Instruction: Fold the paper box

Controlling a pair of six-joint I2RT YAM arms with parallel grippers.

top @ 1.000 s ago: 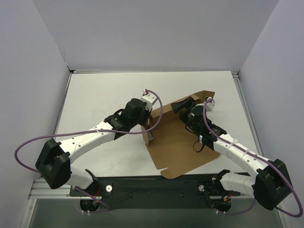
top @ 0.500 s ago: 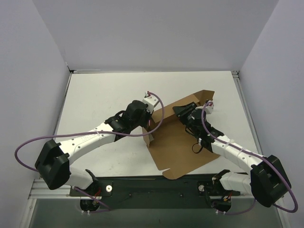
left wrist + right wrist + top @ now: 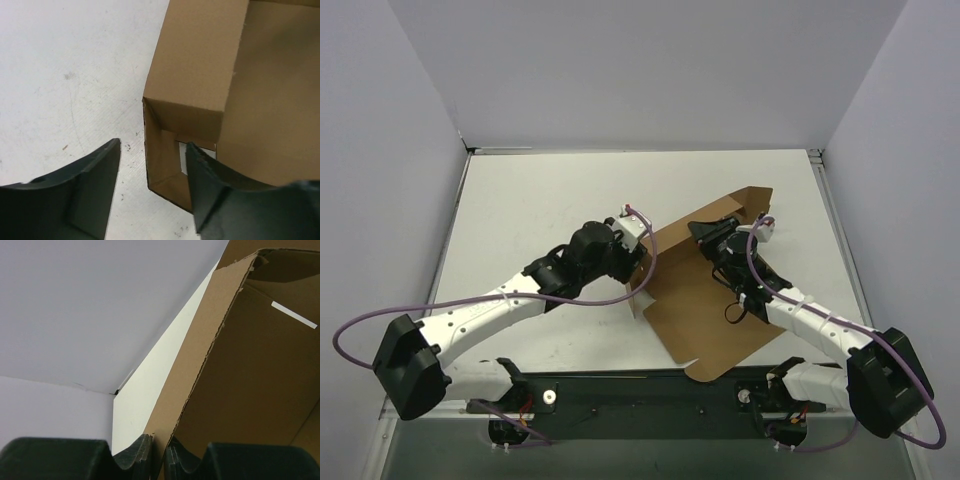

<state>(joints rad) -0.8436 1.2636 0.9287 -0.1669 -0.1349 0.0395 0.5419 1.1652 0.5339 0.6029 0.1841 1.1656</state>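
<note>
- Top external: the paper box (image 3: pixel 705 310) lies right of the middle of the table (image 3: pixel 540 200), a brown sheet mostly flat, with a short wall raised on its left edge and a flap lifted at its far side. The left gripper (image 3: pixel 638 268) sits at that left wall and the right gripper (image 3: pixel 698 230) at the far flap, so each arm works one edge, probably to steady one side while the other is raised. From above I cannot tell how either pair of jaws stands.
- Left wrist: the left gripper (image 3: pixel 152 145) is spread apart and grasps nothing. Its fingers (image 3: pixel 75 195) straddle the near corner of the folded side wall of the paper box (image 3: pixel 200 65), one outside over the bare table (image 3: pixel 65 75), the other inside the wall. This looks like a stance for pinching or pushing the wall upright.
- Right wrist: the right gripper (image 3: pixel 157 450) is clenched on the torn-looking edge of the raised flap of the paper box (image 3: pixel 250 370), the cardboard running up and away from the pads. Holding it there likely keeps the flap lifted off the table (image 3: pixel 145 380) for the fold.
</note>
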